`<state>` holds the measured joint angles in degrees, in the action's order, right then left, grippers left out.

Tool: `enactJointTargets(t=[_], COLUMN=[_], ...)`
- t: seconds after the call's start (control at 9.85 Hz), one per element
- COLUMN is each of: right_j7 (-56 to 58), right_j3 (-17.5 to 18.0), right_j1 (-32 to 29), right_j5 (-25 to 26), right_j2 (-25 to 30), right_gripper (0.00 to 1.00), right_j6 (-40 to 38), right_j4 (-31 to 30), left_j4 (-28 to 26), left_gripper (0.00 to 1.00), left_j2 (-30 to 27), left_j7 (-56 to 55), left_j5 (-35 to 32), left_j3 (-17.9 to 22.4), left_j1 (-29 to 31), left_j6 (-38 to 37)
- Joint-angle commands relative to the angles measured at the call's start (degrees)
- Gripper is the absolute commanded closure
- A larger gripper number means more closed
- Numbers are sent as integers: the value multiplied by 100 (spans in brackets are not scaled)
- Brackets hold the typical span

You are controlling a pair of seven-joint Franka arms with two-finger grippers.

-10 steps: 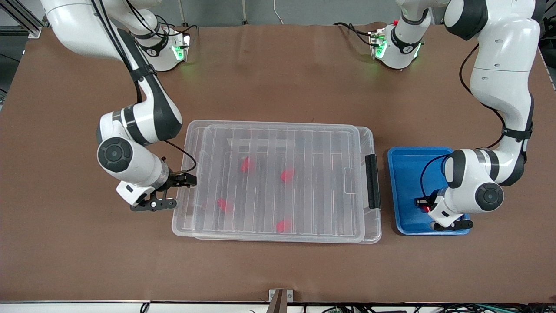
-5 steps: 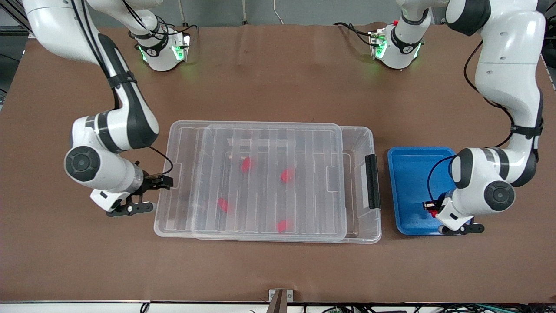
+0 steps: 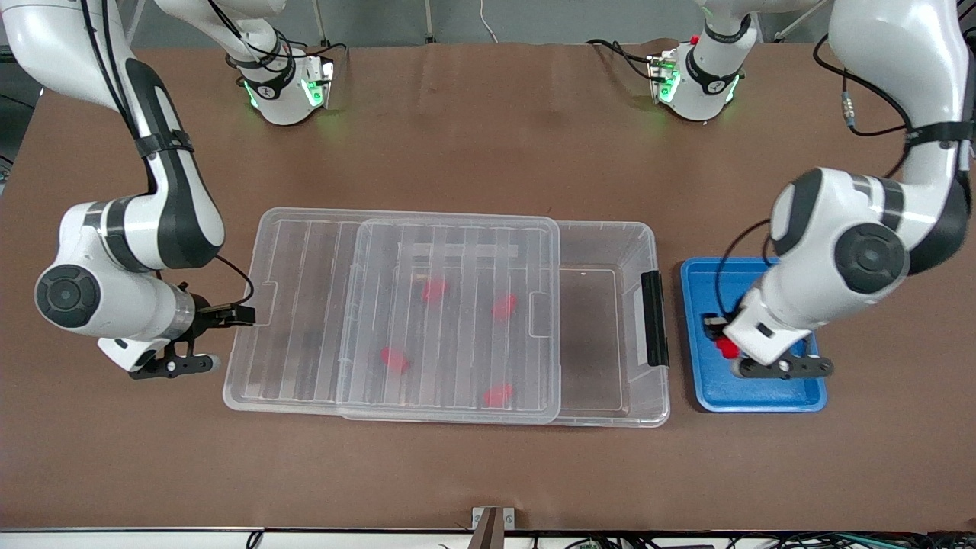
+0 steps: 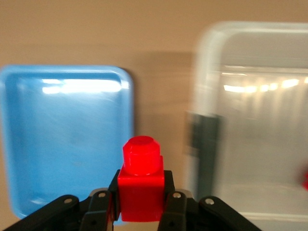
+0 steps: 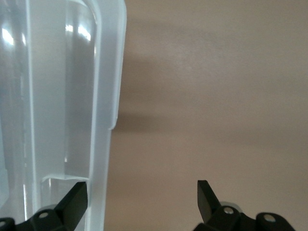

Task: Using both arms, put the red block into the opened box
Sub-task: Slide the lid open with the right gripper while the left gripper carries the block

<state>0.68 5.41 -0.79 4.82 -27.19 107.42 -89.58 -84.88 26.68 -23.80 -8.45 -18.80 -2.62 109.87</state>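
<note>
My left gripper [image 3: 720,339] hangs over the blue tray [image 3: 705,396], shut on a red block [image 4: 141,185] whose stub points away from the fingers. The clear box [image 3: 610,229] lies mid-table with its black latch [image 3: 653,316] toward the tray. Its ribbed lid [image 3: 305,305] is slid toward the right arm's end, so the latch end of the box stands uncovered. Several red blocks [image 3: 435,290] show through the lid. My right gripper [image 3: 232,314] is open at the lid's end tab. One finger [image 5: 77,199] sits inside the lid's rim [image 5: 103,144]; the other is outside over bare table.
The blue tray [image 4: 62,144] sits beside the box's latch end, toward the left arm's end of the table. Brown table surface surrounds both. The arm bases [image 3: 286,84] stand at the table's edge farthest from the front camera.
The right gripper has dragged the lid toward the right arm's end, uncovering the box's latch end. The left gripper has risen with the red block and shifted toward the box.
</note>
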Motion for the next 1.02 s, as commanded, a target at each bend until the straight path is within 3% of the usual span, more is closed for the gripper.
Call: enactJointTargets(t=[0.0, 0.51, 0.61, 0.91], right_j7=[283, 206, -291, -885], right_j3=[48, 66, 74, -126], right_j1=[-271, -307, -290, -220], right_j5=[194, 134, 124, -120], right_j2=[205, 423, 799, 2047], right_gripper=[0, 0, 0, 0], right_j6=[-142, -501, -616, -1316], right_j4=[-157, 193, 230, 221], left_j4=[-214, -432, -581, -609], left_gripper=[100, 100, 100, 100], left_j2=[267, 1066, 1137, 1453], left_j7=[-1078, -1487, -1478, -1469], left_j5=[-104, -374, -759, -834], left_j3=[-273, -247, -247, -256], left_j1=[-421, -1074, -987, -969], left_j6=[105, 1114, 1177, 1369])
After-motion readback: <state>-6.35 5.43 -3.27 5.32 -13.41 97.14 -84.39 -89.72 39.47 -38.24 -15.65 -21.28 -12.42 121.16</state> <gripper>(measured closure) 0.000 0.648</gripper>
